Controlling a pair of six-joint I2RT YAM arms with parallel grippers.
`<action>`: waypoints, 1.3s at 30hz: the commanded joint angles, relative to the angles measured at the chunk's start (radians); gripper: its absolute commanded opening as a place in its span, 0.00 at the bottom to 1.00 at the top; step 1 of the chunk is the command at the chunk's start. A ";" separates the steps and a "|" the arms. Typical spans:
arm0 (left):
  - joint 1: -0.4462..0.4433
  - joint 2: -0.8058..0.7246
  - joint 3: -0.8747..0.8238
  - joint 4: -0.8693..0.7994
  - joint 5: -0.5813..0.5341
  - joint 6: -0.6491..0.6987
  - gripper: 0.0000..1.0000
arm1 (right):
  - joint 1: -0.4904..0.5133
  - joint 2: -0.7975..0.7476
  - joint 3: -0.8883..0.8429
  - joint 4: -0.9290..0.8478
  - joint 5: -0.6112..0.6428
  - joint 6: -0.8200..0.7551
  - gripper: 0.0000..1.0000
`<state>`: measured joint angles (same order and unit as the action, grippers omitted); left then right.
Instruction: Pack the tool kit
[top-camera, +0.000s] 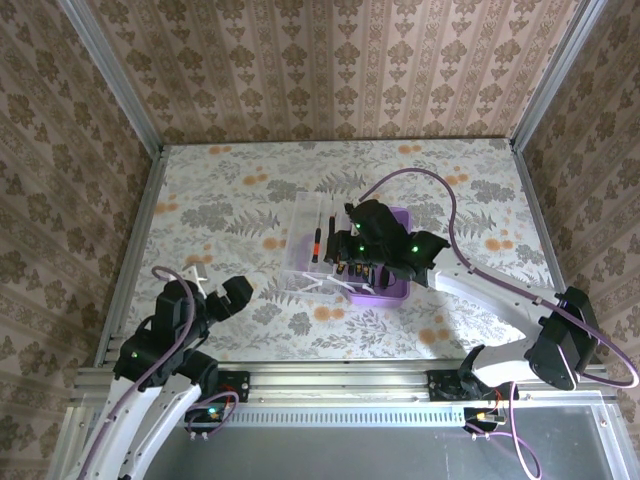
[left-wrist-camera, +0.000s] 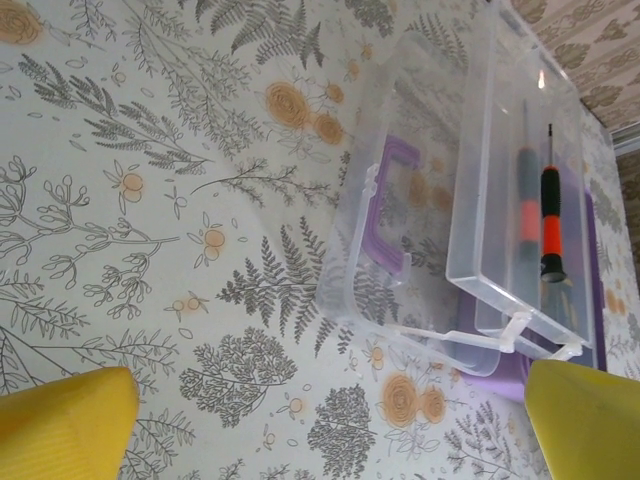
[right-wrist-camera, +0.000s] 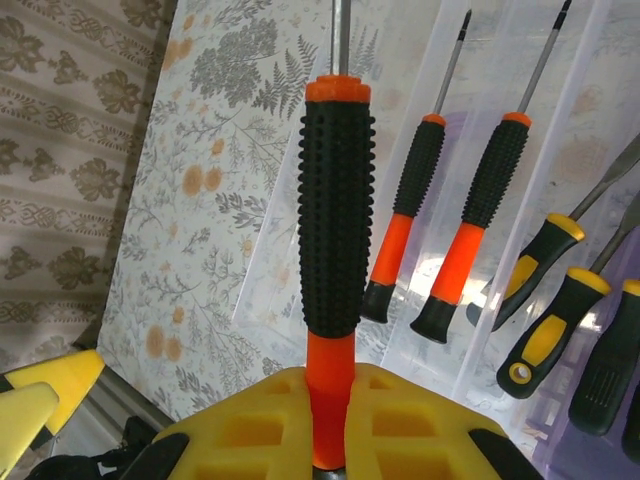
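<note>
The tool kit's purple box lies open at mid-table, its clear lid with the purple handle swung out to the left. A clear inner tray holds an orange-and-black screwdriver. My right gripper is shut on the orange end of another screwdriver, held over the tray beside the first one. From above, the right gripper hovers over the box. My left gripper is open above bare table, near the lid's front corner, and sits at the near left.
Yellow-and-black handled tools lie in the purple part of the box to the right of the tray. A metal rail borders the table's left edge, and patterned walls close in the back and sides.
</note>
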<state>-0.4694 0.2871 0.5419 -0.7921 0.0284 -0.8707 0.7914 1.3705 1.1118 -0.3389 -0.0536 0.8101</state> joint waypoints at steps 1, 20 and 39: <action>0.006 0.009 -0.016 0.032 -0.012 0.038 1.00 | -0.005 0.065 0.069 -0.018 0.055 0.061 0.12; 0.069 0.157 0.018 0.123 0.091 0.114 1.00 | -0.015 0.261 0.114 0.017 0.053 0.195 0.12; 0.112 0.154 0.052 0.098 0.139 0.152 1.00 | -0.017 0.261 0.100 0.003 0.047 0.250 0.26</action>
<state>-0.3676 0.4450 0.5644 -0.6884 0.1467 -0.7475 0.7803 1.6375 1.2243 -0.3325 -0.0143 1.0321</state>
